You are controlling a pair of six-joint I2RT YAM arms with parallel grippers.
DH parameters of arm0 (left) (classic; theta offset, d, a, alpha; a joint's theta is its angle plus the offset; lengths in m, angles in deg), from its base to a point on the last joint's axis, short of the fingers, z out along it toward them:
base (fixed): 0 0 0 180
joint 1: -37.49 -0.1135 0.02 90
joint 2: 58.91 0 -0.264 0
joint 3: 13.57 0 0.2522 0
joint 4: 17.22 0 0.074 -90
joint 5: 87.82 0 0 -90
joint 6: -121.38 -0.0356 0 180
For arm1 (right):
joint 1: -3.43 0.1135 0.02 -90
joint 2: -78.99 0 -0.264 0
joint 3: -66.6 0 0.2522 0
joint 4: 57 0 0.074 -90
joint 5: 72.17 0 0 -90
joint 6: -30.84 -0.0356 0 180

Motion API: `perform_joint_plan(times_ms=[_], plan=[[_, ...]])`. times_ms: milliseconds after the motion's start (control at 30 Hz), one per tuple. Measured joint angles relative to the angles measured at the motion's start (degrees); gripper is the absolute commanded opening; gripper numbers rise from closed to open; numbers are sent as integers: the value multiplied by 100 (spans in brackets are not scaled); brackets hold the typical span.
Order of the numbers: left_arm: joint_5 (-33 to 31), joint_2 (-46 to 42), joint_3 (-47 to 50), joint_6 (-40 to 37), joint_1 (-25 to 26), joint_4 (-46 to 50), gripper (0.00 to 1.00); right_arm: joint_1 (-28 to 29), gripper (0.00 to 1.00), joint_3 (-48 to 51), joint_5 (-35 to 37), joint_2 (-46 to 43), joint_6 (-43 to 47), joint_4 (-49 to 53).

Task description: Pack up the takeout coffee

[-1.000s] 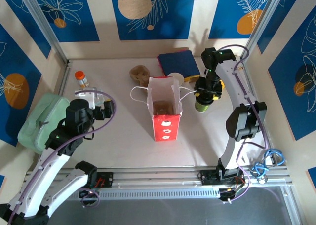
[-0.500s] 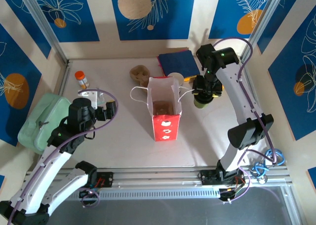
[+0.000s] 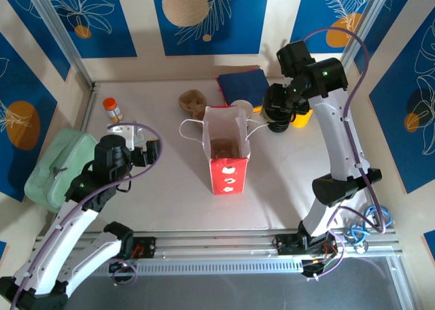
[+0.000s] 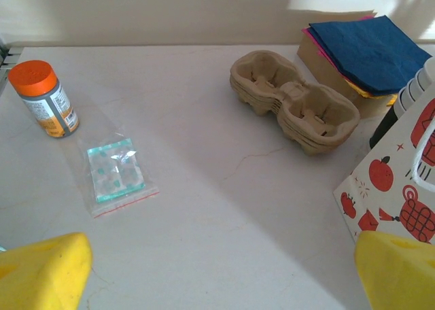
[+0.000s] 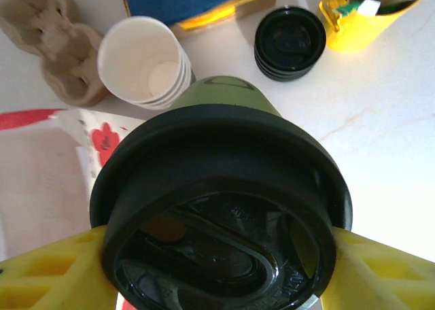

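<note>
the lidded cup is grasped at its lid by the right jaws, held upright at 2 o'clock of the bag, likely so nothing is spilled. the left jaws are released, empty.

A black plastic lid is gleaming glossily over a matt green paper cup, flanked by the smooth yellow plastic fingers of the right gripper. Behind it, spare lids are shining the same way, while white paper cups are looking matt. Before the left wrist camera, a carrier is showing rough, fibrous moulded cardboard; a printed paper bag is looking smooth; a clear plastic pouch is glinting; a bottle is wearing an orange plastic cap. The pale table is lying smooth and matt.
</note>
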Motion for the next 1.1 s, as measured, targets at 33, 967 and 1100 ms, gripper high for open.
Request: perform_joint_plan(times_ms=[33, 967, 1100], plan=[[4, 0, 2, 13, 0, 0, 98, 24, 65, -120, -7, 24, 2, 2], [562, 365, 188, 273, 0, -223, 92, 1228, 65, -1423, -396, 623, -208, 0], [645, 407, 188, 293, 0, -273, 91, 1228, 64, -1427, -304, 621, -264, 0]])
